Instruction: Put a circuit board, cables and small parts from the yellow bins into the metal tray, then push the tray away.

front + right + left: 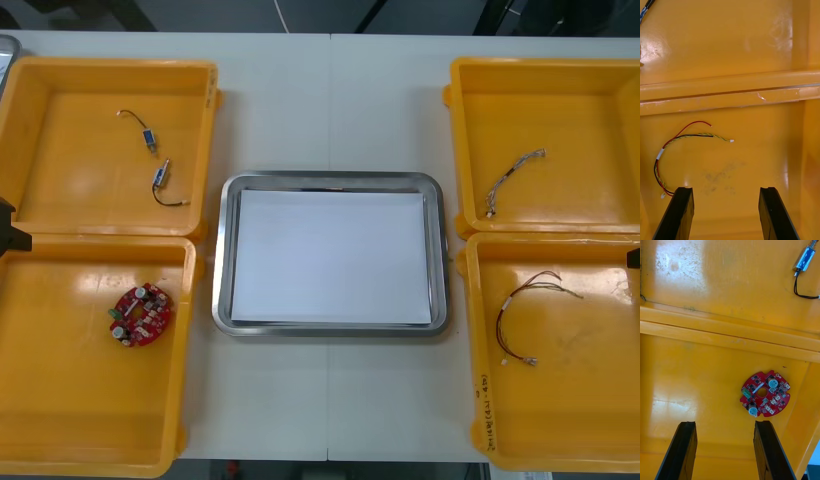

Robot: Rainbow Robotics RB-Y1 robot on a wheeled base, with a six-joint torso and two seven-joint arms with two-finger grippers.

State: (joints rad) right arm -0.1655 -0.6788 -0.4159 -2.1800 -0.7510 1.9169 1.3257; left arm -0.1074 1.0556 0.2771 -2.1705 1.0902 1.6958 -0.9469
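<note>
A round red circuit board [140, 314] [765, 393] lies in the near left yellow bin [60, 400]. My left gripper [724, 423] hangs open above that bin's floor, with the board just beyond its fingers and off to one side. In the near right yellow bin [580, 400] lies a red and yellow cable [520, 310] [681, 140]. My right gripper [726, 189] is open over that bin, the cable beside and beyond one finger. Between the bins sits the metal tray [225, 250], white inside, with nothing in it.
The far left bin [60, 200] holds two small metal parts [148, 135] [805, 258] on black cables. A twisted blue and white cable [513, 173] lies in the far right bin [600, 120]. Bin walls run between the near and far bins on each side.
</note>
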